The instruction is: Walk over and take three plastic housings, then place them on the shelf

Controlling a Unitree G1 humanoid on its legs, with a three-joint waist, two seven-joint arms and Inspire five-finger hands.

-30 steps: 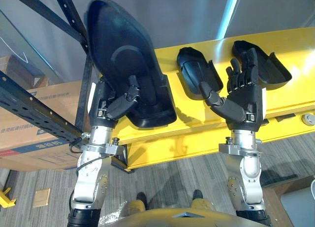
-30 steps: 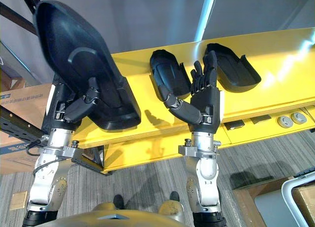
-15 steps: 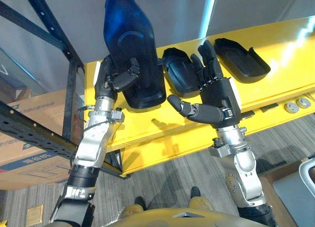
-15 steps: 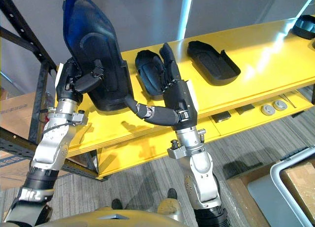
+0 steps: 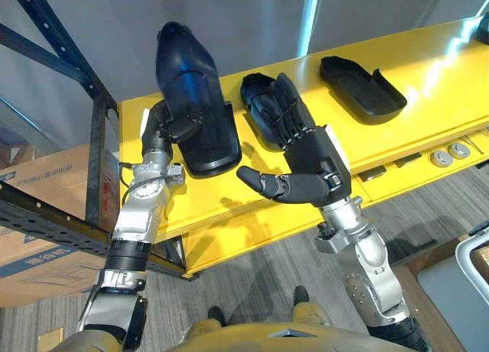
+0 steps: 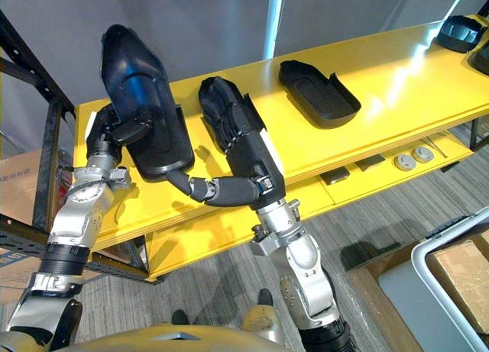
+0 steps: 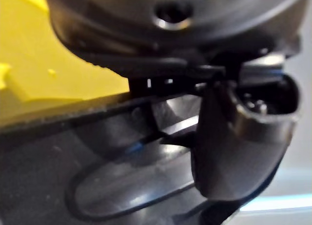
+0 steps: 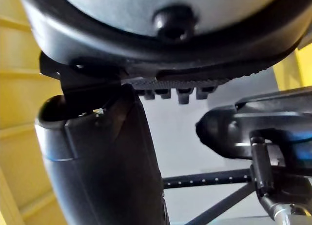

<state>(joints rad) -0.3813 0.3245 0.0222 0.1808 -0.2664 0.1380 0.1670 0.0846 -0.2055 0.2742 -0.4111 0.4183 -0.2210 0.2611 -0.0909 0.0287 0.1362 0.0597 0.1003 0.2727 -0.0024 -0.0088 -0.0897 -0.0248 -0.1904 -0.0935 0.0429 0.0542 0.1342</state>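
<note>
At upper centre of the left eye view, the middle housing (image 5: 249,96) is seen lying on the yellow tabletop (image 5: 428,69) beneath the straight, spread fingers (image 5: 286,119) of the right hand (image 5: 309,150), its long axis aligned with them. At upper left, the held housing (image 5: 187,85) is pinched upright by the left hand (image 5: 162,129). Contact under the right fingers is hidden, and the left fingers behind the shell cannot be made out.
</note>
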